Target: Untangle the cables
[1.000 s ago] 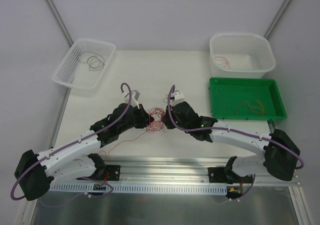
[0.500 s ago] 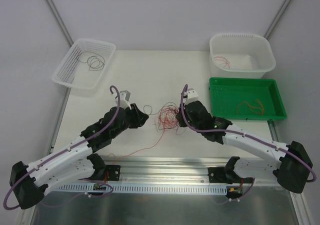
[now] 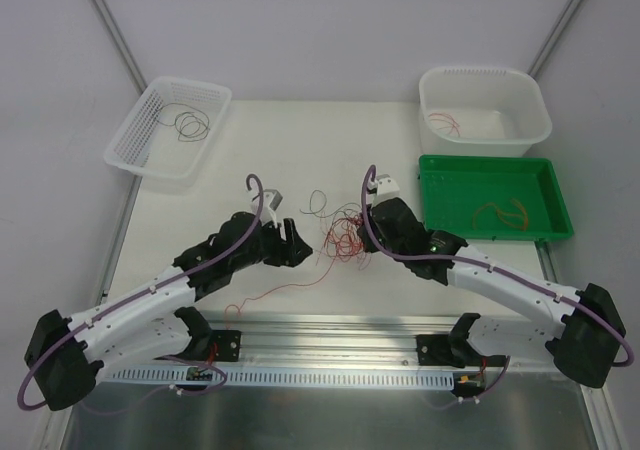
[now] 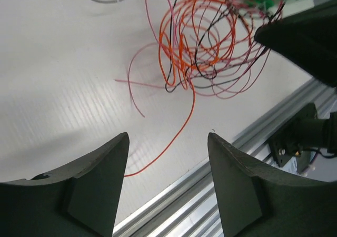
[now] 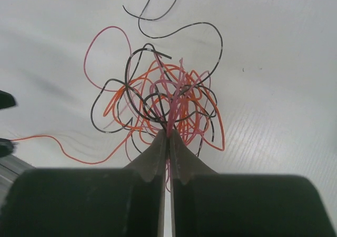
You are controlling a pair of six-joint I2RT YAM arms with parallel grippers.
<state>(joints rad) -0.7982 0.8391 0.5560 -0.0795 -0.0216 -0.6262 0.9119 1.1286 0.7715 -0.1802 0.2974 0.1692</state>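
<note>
The cables (image 3: 340, 236) are a tangle of thin red, pink, orange and black wires in the middle of the white table. My right gripper (image 3: 358, 236) is shut on pink strands at the tangle's right side; in the right wrist view the gripper (image 5: 169, 133) pinches those strands of the cables (image 5: 163, 97). My left gripper (image 3: 302, 245) stands open just left of the tangle, holding nothing. Its wrist view shows the gripper (image 4: 167, 138) wide over bare table, the cables (image 4: 202, 42) ahead. One dark wire (image 3: 318, 205) lies loose behind the tangle. An orange strand (image 3: 268, 292) trails toward the front edge.
A white mesh basket (image 3: 150, 157) at the back left holds dark wires (image 3: 187, 122). A white tub (image 3: 486, 74) at the back right holds red wires (image 3: 445, 123). A green tray (image 3: 497, 233) in front of it holds orange wires (image 3: 500, 213). An aluminium rail (image 3: 330, 326) borders the near edge.
My left gripper pulled away to the left with a dark wire, then opened and swung back toward the tangle. That wire now lies loose. The right gripper stayed shut on the tangle.
</note>
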